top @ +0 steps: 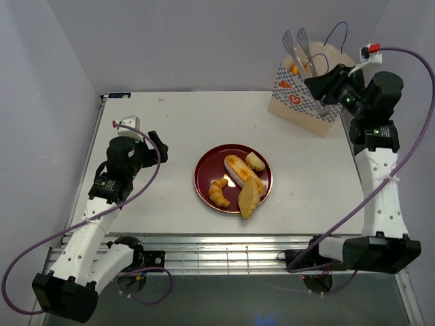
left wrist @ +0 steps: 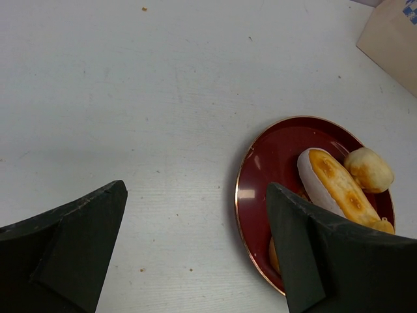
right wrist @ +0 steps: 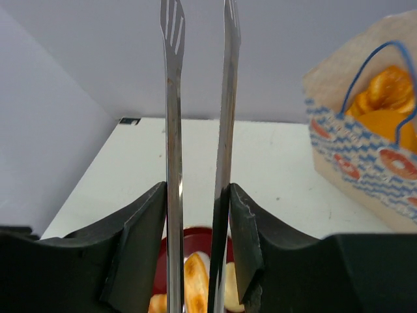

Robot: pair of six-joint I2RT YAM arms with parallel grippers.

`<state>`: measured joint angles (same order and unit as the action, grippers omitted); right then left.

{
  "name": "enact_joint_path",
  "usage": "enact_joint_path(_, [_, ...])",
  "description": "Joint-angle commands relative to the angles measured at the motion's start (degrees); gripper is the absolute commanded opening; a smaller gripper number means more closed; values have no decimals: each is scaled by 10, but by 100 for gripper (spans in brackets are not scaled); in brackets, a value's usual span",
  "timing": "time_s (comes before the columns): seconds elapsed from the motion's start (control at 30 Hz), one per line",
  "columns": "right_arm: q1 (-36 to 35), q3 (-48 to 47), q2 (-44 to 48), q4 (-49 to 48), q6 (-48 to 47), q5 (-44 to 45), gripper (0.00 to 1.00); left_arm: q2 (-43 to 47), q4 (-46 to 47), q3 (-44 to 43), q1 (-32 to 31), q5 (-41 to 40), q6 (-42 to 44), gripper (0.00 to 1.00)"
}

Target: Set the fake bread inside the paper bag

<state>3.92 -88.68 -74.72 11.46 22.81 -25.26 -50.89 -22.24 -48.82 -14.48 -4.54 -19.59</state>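
Note:
Several fake breads lie on a dark red plate (top: 202, 182): a croissant (top: 219, 192), a long oval roll (top: 243, 172), a round bun (top: 255, 161) and a flat wedge (top: 248, 199). The paper bag (top: 299, 95) stands at the back right with orange pastries (top: 295, 68) inside. My right gripper (top: 319, 85) is raised beside the bag and shut on metal tongs (top: 299, 49), whose tips are empty and point up. In the right wrist view the tongs (right wrist: 172, 130) sit between the fingers, with the bag (right wrist: 345, 143) to the right. My left gripper (left wrist: 195, 222) is open and empty, left of the plate (left wrist: 260, 163).
The white table's left edge (top: 102, 136) runs beside the left arm. A metal rail runs along the near edge (top: 224, 248). Grey walls enclose the back and sides. The bag's blue cord handles (top: 334, 34) stick up above its mouth.

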Motion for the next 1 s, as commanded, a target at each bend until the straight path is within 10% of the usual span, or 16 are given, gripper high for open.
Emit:
enact_joint_path(0.0, [-32, 91, 72, -62, -22, -38, 48, 4, 5, -7, -2, -15, 0, 98])
enact_joint_path(0.4, [-233, 384, 278, 30, -109, 26, 48, 3, -2, -12, -2, -34, 4, 98])
enact_joint_path(0.97, [-248, 522, 444, 145, -41, 159, 50, -9, -2, -9, -2, -38, -3, 98])
